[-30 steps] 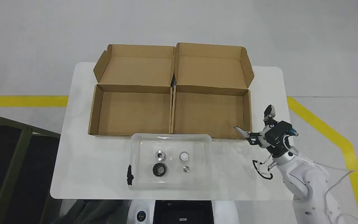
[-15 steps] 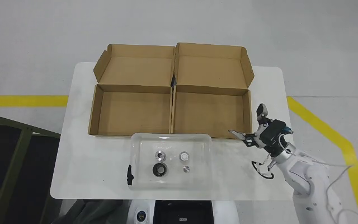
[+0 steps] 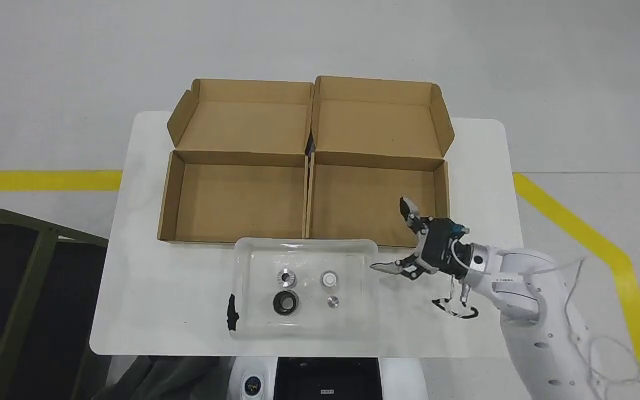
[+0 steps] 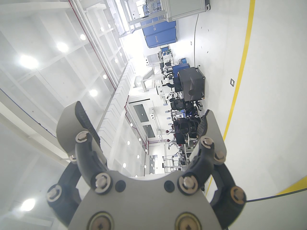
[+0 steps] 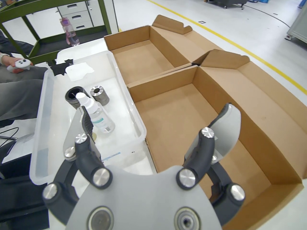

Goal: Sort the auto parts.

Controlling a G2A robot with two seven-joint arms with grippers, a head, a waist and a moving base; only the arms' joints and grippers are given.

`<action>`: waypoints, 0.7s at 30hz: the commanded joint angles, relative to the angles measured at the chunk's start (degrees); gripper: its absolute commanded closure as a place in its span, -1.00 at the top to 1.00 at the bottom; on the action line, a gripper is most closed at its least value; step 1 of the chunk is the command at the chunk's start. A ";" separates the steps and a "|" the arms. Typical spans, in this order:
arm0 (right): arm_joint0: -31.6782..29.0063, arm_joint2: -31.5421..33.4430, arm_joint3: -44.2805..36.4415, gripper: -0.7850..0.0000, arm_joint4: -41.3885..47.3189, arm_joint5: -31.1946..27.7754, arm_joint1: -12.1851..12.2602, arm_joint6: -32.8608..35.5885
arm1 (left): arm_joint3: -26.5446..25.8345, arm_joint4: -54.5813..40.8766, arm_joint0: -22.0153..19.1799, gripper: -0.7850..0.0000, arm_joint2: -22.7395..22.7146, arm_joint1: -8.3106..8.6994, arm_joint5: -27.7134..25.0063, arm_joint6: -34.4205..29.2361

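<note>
A clear plastic bin (image 3: 258,262) stands at the table's front with several parts in it: a metal cylinder (image 3: 287,278), a white-capped bottle (image 3: 329,281), a black ring (image 3: 286,302) and a small metal piece (image 3: 333,301). Behind the bin lie two open cardboard boxes, the left one (image 3: 235,205) and the right one (image 3: 375,208), both bare inside. My right gripper (image 3: 389,236) hangs open just right of the bin, by the right box's front corner, holding nothing. In the right wrist view, the right gripper (image 5: 156,118) spans the bin's wall (image 5: 43,111), near the bottle (image 5: 98,116). My left gripper (image 4: 144,120) is open, pointing out into the room.
A black scrap (image 3: 232,312) lies on the table by the bin's front left corner. Both boxes have their lids (image 3: 375,115) folded back toward the table's far edge. A green cart (image 5: 55,8) stands left of the table.
My right gripper has swung left from the table's right edge to the right end of the bin, staying open. The parts and boxes have not moved.
</note>
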 commanded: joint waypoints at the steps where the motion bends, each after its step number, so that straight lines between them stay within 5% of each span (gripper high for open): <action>1: 0.67 -1.78 -0.78 1.00 0.27 -0.08 0.14 1.55 | 0.00 0.00 0.00 1.00 0.00 0.00 0.00 0.00; 21: 6.48 -18.16 -3.43 1.00 -2.06 -0.08 3.30 9.73 | 0.00 0.00 0.00 1.00 0.00 0.00 0.00 0.00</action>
